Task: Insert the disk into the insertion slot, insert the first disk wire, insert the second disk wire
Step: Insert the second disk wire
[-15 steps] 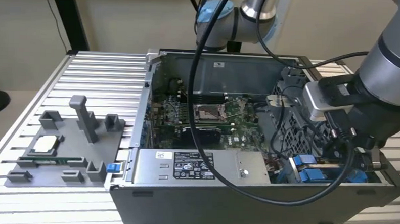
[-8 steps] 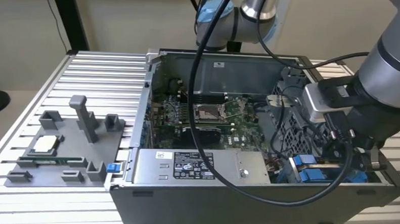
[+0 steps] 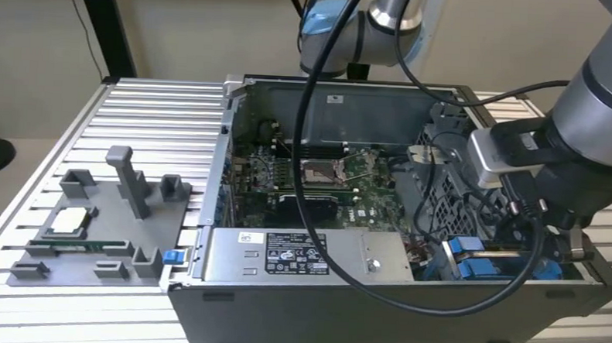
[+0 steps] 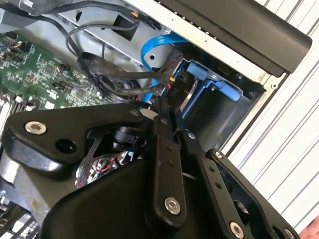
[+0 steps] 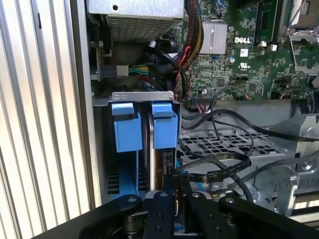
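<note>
Currently the gripper (image 5: 175,186) sits low in the corner of the open PC case (image 3: 383,314) at the exterior view's right, down by the insertion slot (image 3: 478,260). Fingers are pinched nearly closed on a small black connector (image 4: 172,92) at the end of a flat black wire (image 5: 219,167), pressed against the edge of the disk (image 5: 158,164). Disk stands on edge in the slot, between the blue plastic tabs (image 5: 144,127), under the grey metal bracket. In the second wrist view the connector touches the disk's edge next to the blue frame (image 4: 219,82), with a light blue cable (image 4: 149,50) looping just behind. Whether the connector is fully seated: cannot tell. Perforated cage (image 5: 219,147) lies just beside the slot, motherboard (image 3: 316,180) beyond it. Silver power supply (image 3: 302,256) runs along the case's near wall. Grey fixture tray (image 3: 107,232) lies on the slatted table (image 3: 154,111), right beside the case, at the exterior view's left.
</note>
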